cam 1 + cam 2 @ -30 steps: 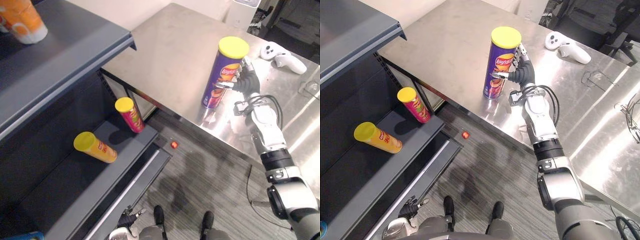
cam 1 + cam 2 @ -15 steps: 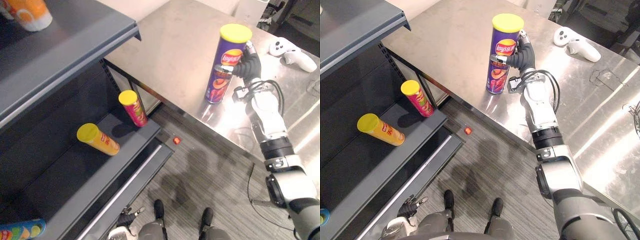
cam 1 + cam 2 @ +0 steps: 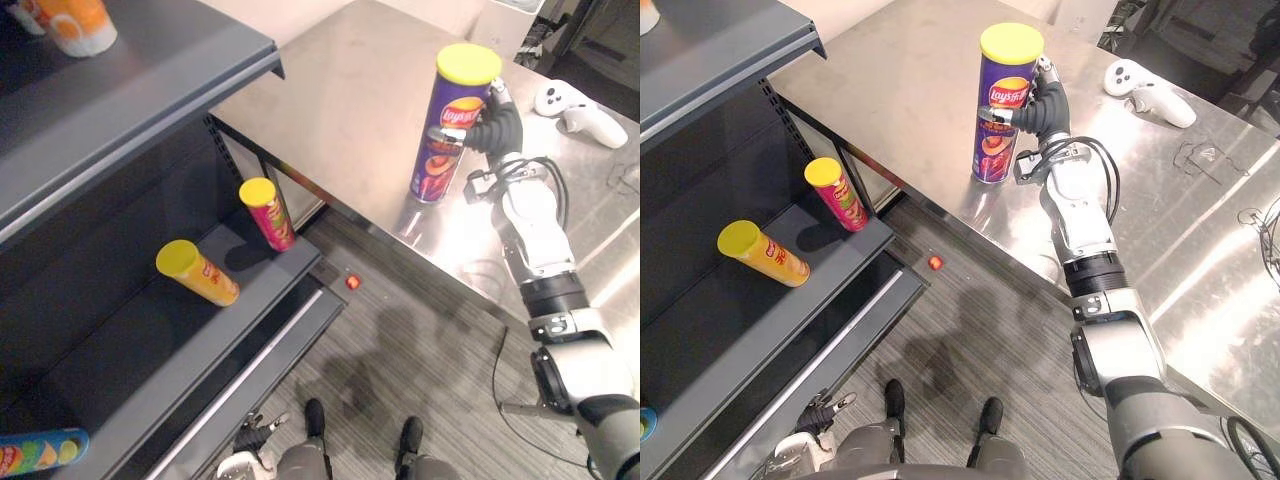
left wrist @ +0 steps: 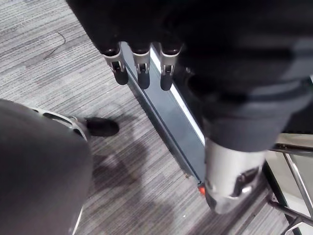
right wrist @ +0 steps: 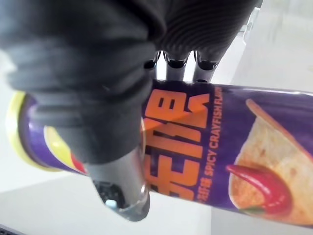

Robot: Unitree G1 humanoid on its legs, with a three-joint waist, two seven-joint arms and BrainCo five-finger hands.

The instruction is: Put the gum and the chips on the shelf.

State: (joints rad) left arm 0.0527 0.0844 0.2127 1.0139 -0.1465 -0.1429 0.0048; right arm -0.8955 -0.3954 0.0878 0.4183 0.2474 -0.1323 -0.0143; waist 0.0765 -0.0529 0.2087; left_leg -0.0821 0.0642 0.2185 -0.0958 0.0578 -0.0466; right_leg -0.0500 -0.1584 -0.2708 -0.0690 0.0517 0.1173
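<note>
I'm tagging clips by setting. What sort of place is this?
Probably a mock shop in a lab: dark shelf holding a yellow chip can, steel table, white controller on it.

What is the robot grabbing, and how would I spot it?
Look at the steel table, near its front edge. The chips can stands upright there, with the right hand curled round it. Purple with a yellow lid, it is the only can on the table; the red can and orange can are on the shelf.

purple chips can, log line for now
right hand: shut on tall purple yellow-lidded chips can | can: upright | left hand: open
</note>
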